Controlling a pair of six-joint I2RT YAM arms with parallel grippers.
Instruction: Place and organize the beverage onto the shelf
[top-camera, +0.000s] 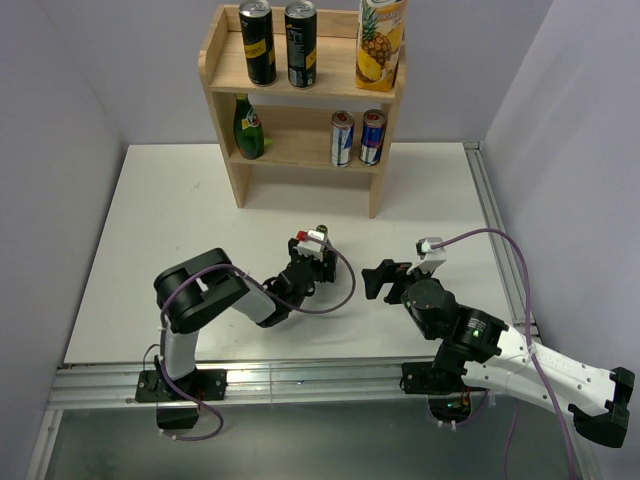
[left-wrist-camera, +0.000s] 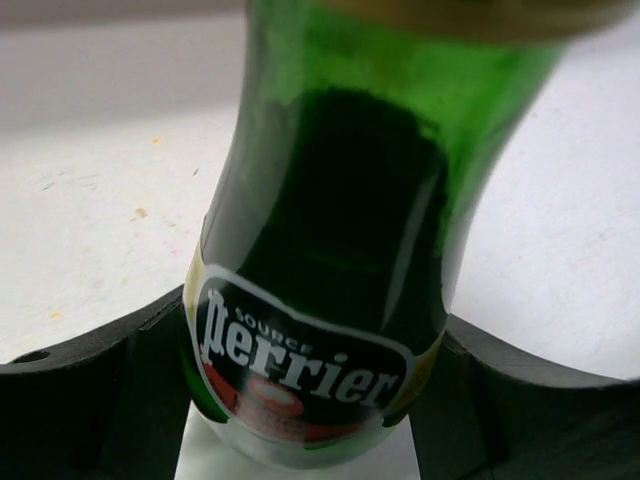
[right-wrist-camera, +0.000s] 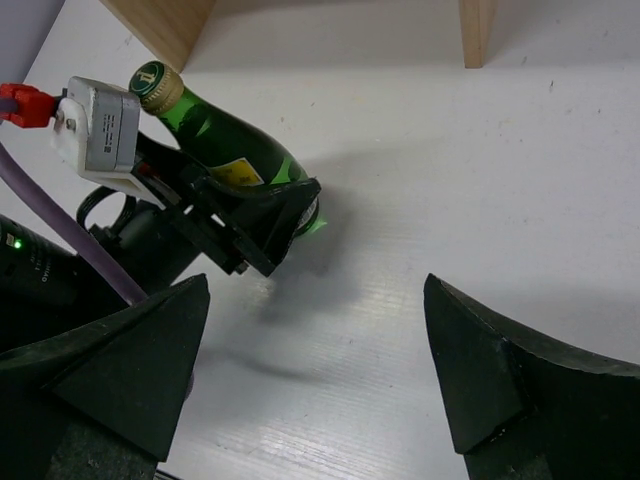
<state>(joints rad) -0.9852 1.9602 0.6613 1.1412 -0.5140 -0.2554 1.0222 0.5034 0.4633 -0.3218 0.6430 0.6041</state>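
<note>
1. The left tool (top-camera: 312, 262) was clamped on the label band of a smooth green glass bottle (right-wrist-camera: 225, 140), which was tilted with its gold cap toward the shelf (top-camera: 225, 75).
2. The bottle's base sat low; whether it touched the tabletop (top-camera: 180, 220) was unclear.
3. The right tool (right-wrist-camera: 315, 360) gaped wide and empty, with matte white tabletop between it and the bottle.
4. The pale wooden shelf stood well beyond, with black cans (top-camera: 257, 42) above and blue-and-silver cans (top-camera: 342, 138) below.

Far middle of the table (top-camera: 180, 220), the shelf (top-camera: 241, 180). On top tier, upper cans (top-camera: 258, 42) (top-camera: 300, 43) left, carton (top-camera: 380, 42) right. On lower tier, bottle (top-camera: 248, 128) left, lower cans (top-camera: 342, 138) (top-camera: 372, 136) right. Nearer, before the shelf, second bottle (right-wrist-camera: 235, 150) tilted within left gripper (right-wrist-camera: 265, 205); right gripper (right-wrist-camera: 318, 310) to its right, apart.
</note>
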